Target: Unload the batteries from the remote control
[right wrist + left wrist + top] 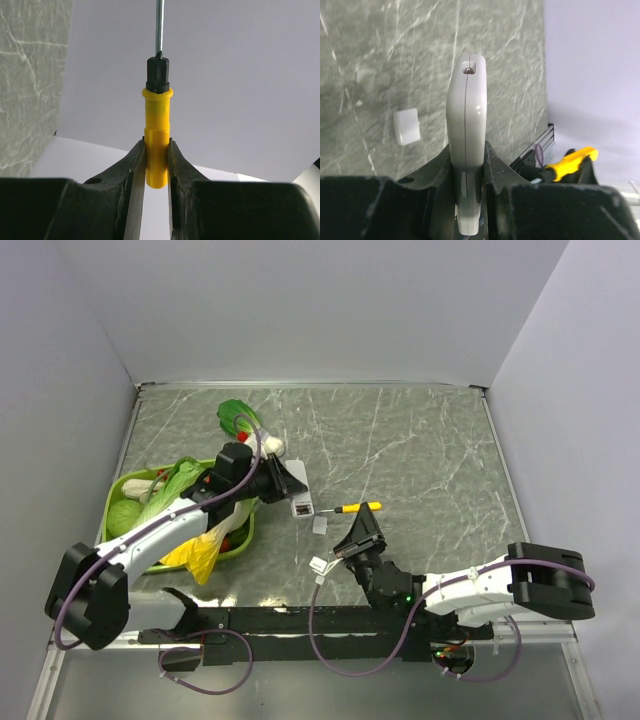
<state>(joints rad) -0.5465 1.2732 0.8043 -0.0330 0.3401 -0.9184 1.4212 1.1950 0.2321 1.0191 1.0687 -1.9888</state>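
My left gripper (290,492) (466,150) is shut on the white remote control (300,505) (466,110), holding it edge-on above the marble table. My right gripper (363,525) (156,142) is shut on the handle of the yellow screwdriver (358,507) (157,135), whose metal tip points left toward the remote. The screwdriver also shows in the left wrist view (570,162). The small grey square cover piece (319,525) (406,126) lies on the table below the remote. The batteries show in the remote's open compartment in the top external view.
A green bowl (113,502) with leafy vegetables and a yellow item (197,552) sits at the left, under the left arm. A green-leafed vegetable (238,418) lies behind it. Grey walls close in the table on three sides.
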